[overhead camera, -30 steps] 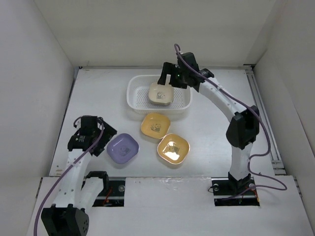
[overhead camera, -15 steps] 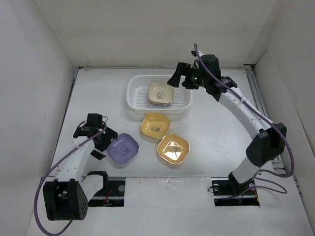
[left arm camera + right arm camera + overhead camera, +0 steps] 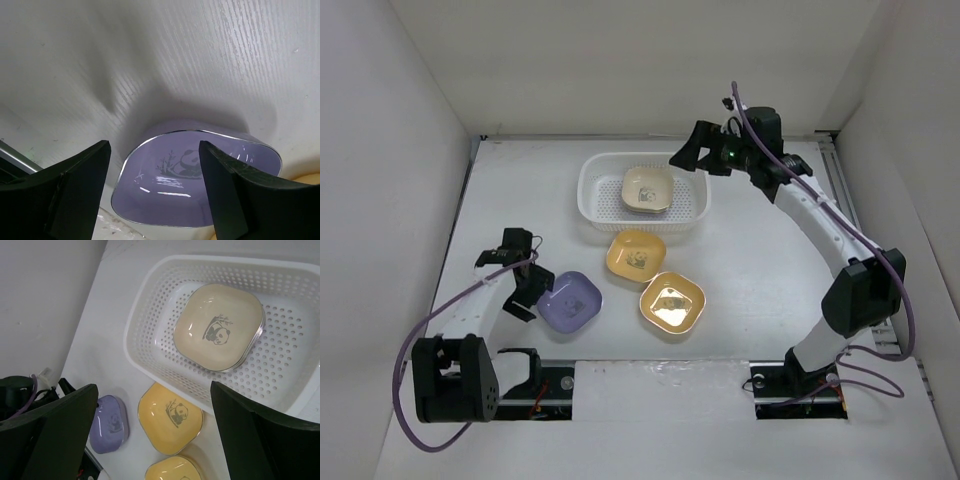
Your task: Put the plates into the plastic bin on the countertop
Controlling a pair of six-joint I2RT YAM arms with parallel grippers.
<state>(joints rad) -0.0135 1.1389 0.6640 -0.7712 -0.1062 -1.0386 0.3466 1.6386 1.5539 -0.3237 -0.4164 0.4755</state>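
White desk [image 3: 520, 200], pale walls around. Nearest, left end effector [image 3: 527, 292] spread at purple plate [image 3: 569, 301] edge, gripping nothing: pick-up step, next needs rim pinch, then lift. Yellow plates [image 3: 672, 302] wait mid-desk. Farther, cream plate [image 3: 647, 190] sits inside bin [image 3: 595, 205]; right end effector [image 3: 688, 155] wide open, empty, at bin's far corner.

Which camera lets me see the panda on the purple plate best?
The left wrist view: the purple plate is close up, so its panda is plain. The top external view shows the whole plate, but tiny, its picture a speck. The right wrist view shows it small, low at the left.
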